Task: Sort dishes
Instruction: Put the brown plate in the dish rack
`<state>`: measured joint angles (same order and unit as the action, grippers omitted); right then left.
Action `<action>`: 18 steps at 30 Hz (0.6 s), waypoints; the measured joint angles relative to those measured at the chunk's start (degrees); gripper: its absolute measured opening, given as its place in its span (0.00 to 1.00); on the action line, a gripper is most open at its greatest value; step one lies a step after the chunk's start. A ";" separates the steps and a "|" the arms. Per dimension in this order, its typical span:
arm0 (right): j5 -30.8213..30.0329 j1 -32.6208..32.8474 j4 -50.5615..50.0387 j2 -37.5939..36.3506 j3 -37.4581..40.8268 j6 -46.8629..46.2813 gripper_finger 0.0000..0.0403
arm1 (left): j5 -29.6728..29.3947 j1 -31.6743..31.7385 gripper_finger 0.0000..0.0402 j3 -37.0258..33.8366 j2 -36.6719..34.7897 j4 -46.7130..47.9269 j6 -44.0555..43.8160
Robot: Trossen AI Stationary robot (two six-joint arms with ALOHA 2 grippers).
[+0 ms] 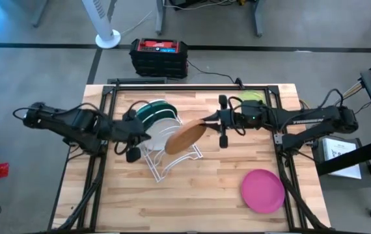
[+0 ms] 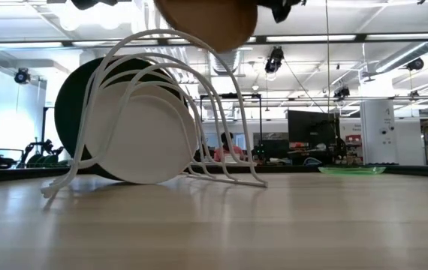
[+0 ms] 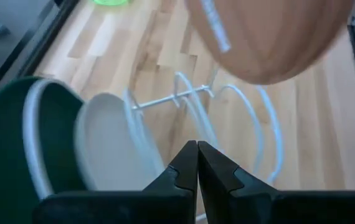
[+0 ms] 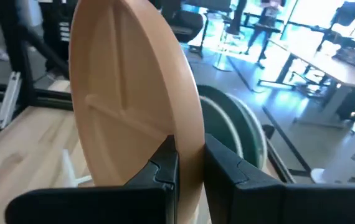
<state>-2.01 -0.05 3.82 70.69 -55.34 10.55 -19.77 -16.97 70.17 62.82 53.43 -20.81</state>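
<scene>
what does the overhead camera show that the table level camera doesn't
Only the high view shows the pink plate lying flat on the table's near right part, and both arms: the right gripper pinching the brown plate's edge, the left gripper beside the rack. Only the low view shows the room behind the table and how the white plate stands upright in front of the dark green plate. Both show the white wire rack, those two plates in it, the brown plate held above it, and the lime-green plate at the far edge.
</scene>
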 joint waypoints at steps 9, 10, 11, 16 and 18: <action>-2.63 1.53 3.99 5.98 4.86 -2.64 0.08 | -6.94 -11.14 0.00 -0.15 5.46 1.26 -10.47; -2.64 1.60 4.84 6.86 5.39 -2.86 0.08 | -7.04 -11.77 0.00 -0.16 6.29 1.74 -11.62; -2.66 1.72 5.62 7.76 5.82 -2.92 0.08 | -7.20 -12.27 0.00 -0.22 7.16 2.08 -12.67; -2.62 2.05 8.26 11.72 6.13 -3.06 0.08 | -7.35 -13.60 0.00 -0.22 11.51 5.66 -18.38; -2.63 2.20 9.02 13.42 6.15 -3.07 0.08 | -7.34 -13.93 0.00 -0.22 13.02 8.05 -20.80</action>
<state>-4.64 2.15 12.84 84.11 -49.19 7.48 -27.11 -30.89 69.95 75.84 61.48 -41.61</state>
